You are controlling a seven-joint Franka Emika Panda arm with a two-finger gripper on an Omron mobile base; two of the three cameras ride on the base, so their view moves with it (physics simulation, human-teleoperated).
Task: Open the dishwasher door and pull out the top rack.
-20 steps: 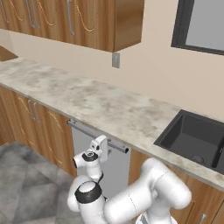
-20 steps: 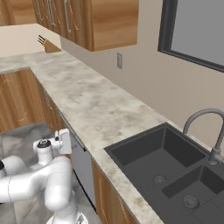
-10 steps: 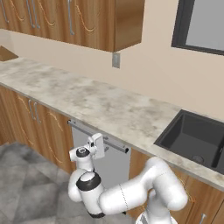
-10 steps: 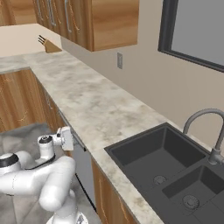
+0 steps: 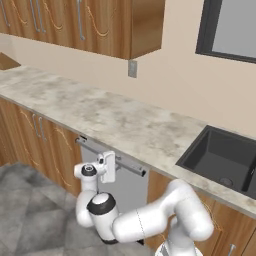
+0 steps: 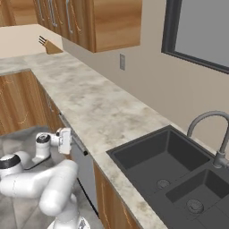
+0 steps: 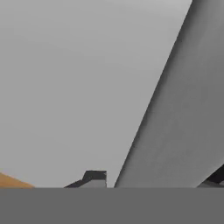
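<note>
Closing in around the long silver bar handle (image 5: 112, 159), the gripper (image 5: 111, 167) sits right up against the dishwasher door (image 5: 127, 187), under the front edge of the worktop (image 5: 115, 125). A moment ago the jaws were wide; now they are narrower, and I cannot tell if they grip the bar yet. The door looks barely open, so the top rack must be inside.

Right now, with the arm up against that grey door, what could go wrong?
The end effector is at the bar handle of the slightly open door. I cannot tell whether the bar is firmly held, so a pull might slip off. It sits left of the bar's middle, so the pull may twist. The arm is folded low before the door and might block its swing.
</note>
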